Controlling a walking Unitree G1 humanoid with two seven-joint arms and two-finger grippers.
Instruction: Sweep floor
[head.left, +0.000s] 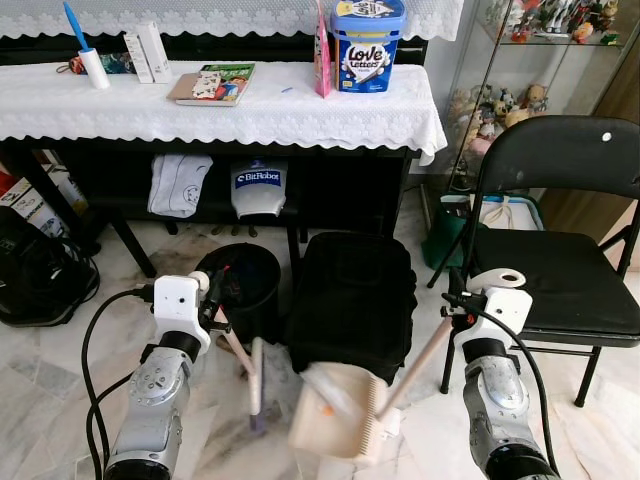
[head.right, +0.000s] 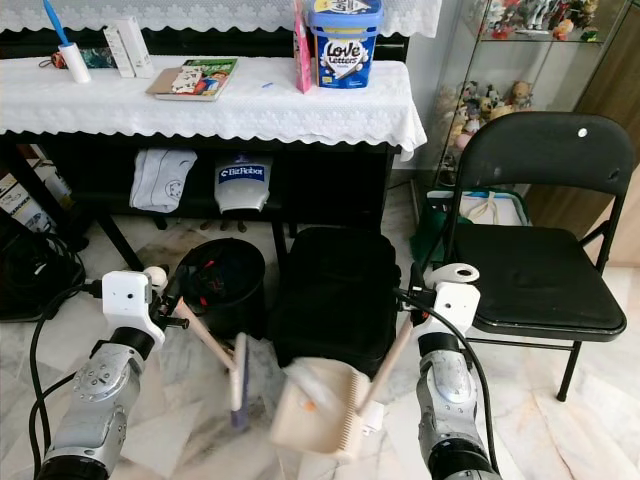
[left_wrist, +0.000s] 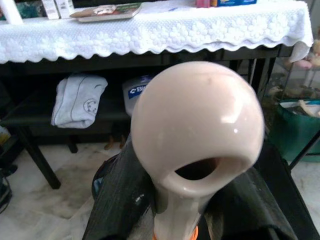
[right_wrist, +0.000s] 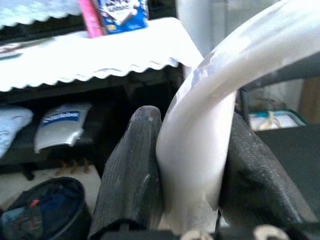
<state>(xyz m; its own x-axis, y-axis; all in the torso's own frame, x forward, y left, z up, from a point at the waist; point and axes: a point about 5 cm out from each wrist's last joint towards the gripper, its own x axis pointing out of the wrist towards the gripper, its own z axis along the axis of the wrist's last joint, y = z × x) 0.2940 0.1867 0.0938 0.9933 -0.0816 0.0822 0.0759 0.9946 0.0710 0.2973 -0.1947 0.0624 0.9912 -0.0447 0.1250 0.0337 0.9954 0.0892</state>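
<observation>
My left gripper is shut on the pale pink handle of a small brush; the brush head hangs low over the marble floor. In the left wrist view the handle's rounded end, with its hanging hole, sits between the black fingers. Shut on the long cream handle is my right gripper, and the dustpan on that handle tilts near the floor between the arms. A small orange bit lies in the pan. Brush head and pan are blurred.
A black bin and a black bag stand just ahead, under a table with a white lace cloth. To the right stands a black folding chair. A dark backpack lies at the left.
</observation>
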